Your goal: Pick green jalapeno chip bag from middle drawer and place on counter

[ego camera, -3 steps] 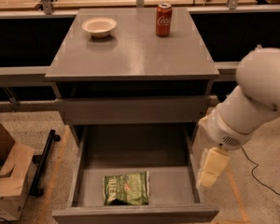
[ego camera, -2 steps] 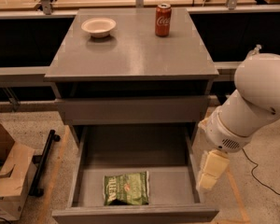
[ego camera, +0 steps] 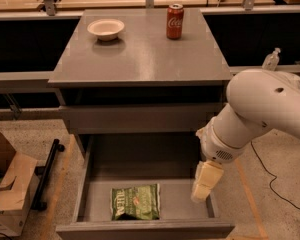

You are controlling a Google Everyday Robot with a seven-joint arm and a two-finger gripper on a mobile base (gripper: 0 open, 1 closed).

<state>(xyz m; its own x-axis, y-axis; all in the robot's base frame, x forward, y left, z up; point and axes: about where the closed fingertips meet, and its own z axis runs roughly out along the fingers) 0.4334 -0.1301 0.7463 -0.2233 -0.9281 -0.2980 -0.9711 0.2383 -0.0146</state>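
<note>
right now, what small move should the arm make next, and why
Probably slide the gripper left until it is above the green jalapeno chip bag, before lowering. The gripper hangs at the right side of the open middle drawer, apart from the bag, which lies flat near the drawer's front.

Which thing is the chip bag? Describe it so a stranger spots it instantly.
Find the grey cabinet; its middle drawer is pulled open. The green jalapeno chip bag lies flat near its front, beside the pincer: dark green, the drawer's only content.
</note>
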